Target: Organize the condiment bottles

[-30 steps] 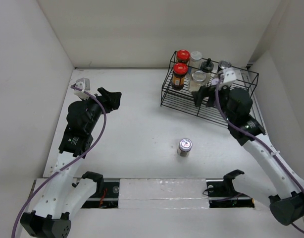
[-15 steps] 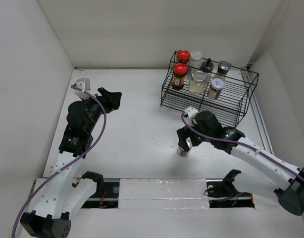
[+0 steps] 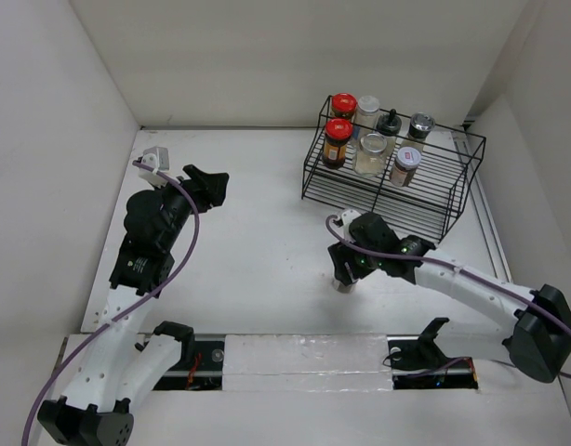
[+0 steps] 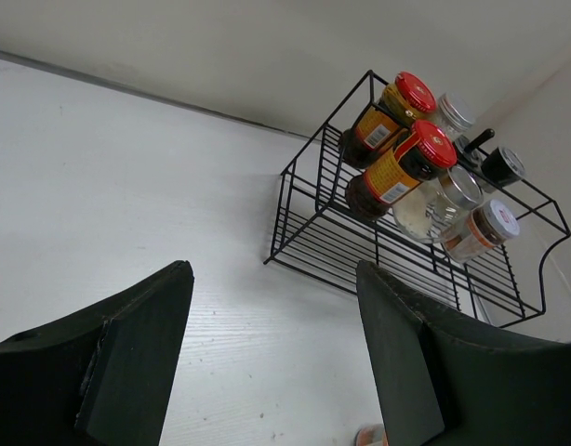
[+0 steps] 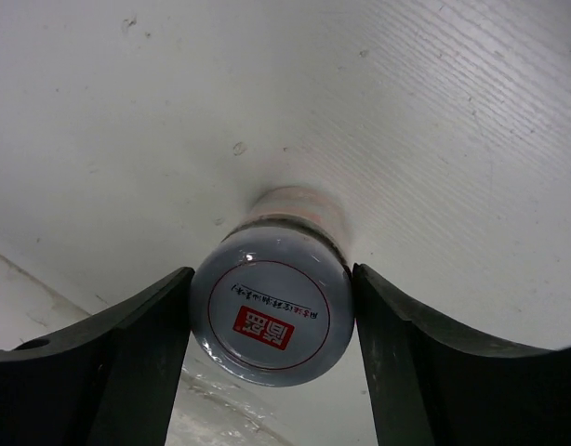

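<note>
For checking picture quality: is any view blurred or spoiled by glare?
Right wrist: the grey-capped jar is sharp, one small highlight on its cap. Left wrist: the wire rack is sharp, the left gripper dark and featureless. Top external: even light, soft shadows.

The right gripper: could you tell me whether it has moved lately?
Yes: the right gripper went from the wire rack toward the near edge, now flanking the lone jar.

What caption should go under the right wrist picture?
Right gripper flanking a grey-capped jar standing on the white table.
</note>
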